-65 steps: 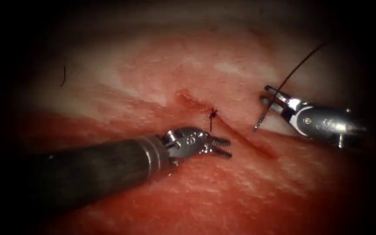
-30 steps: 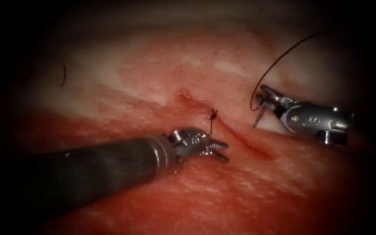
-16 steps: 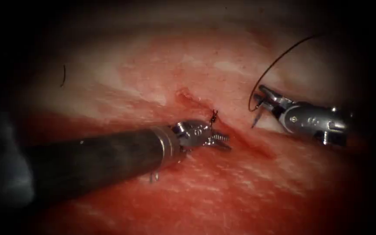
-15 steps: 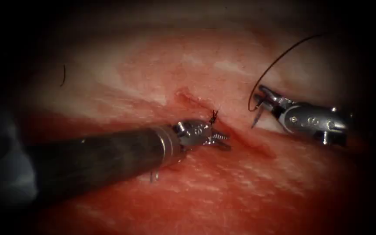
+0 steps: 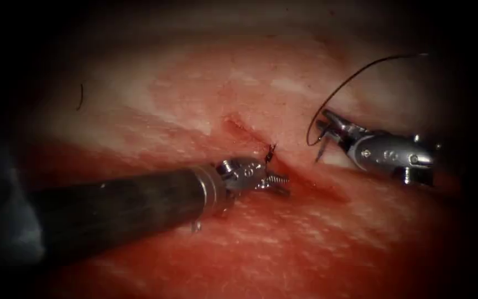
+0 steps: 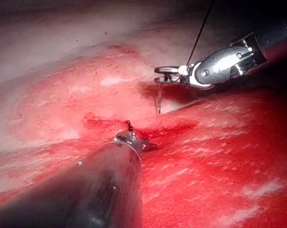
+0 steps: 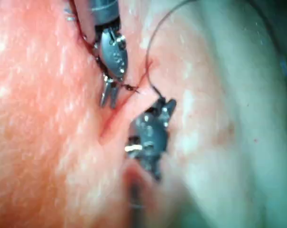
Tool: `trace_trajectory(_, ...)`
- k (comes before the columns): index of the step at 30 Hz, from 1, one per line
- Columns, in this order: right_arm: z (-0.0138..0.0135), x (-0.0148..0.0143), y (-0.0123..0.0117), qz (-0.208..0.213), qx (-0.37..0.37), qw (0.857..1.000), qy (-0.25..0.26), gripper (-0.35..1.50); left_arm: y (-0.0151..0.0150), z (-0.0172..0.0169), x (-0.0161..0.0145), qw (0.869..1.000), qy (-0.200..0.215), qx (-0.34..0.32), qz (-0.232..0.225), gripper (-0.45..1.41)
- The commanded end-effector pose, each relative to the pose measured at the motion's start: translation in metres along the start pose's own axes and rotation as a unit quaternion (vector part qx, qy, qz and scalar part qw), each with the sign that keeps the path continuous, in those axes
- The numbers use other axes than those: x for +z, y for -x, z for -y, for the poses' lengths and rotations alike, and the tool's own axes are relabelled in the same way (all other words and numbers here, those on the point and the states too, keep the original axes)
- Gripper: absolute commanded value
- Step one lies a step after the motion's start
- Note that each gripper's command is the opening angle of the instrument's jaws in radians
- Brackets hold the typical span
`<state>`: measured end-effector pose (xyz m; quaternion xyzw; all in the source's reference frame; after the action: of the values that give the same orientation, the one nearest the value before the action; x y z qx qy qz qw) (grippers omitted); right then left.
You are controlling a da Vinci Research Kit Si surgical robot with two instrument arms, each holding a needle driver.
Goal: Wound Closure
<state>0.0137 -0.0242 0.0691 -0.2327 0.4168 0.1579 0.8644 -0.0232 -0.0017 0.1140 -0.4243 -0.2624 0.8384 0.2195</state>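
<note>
While the right tool (image 5: 327, 126) is gripping the stiff, slippery needle (image 5: 320, 148) mid-frame right, off the tissue (image 5: 250, 94), the left tool (image 5: 276, 184) is hovering slightly parted and empty at centre.

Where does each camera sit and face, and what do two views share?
Endoscope: above, in front, facing the cut; left claw open, empty; right claw holds the needle near its rear end, outside the tissue, right of the cut.
Left wrist: rides its shaft, facing its own claw.
Right wrist: likewise, its own claw.
Shared: all show both claws.
</note>
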Motion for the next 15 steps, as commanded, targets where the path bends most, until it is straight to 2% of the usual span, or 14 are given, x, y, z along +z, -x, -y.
trace_trajectory(1,0.0004,0.0012,0.0004,-0.002,-0.004,1.0,0.001,-0.35,0.0003,-0.0002,0.0009,1.0,0.002,0.0,0.002,-0.03)
trace_trajectory(7,0.0008,0.0013,0.0013,-0.005,-0.017,1.0,-0.002,-0.35,0.0006,-0.0009,0.0005,1.0,0.006,0.002,0.005,-0.01)
trace_trajectory(15,0.001,0.0012,0.0014,-0.005,-0.021,1.0,-0.003,-0.35,0.0007,-0.0009,0.0003,1.0,0.007,-0.001,0.006,0.02)
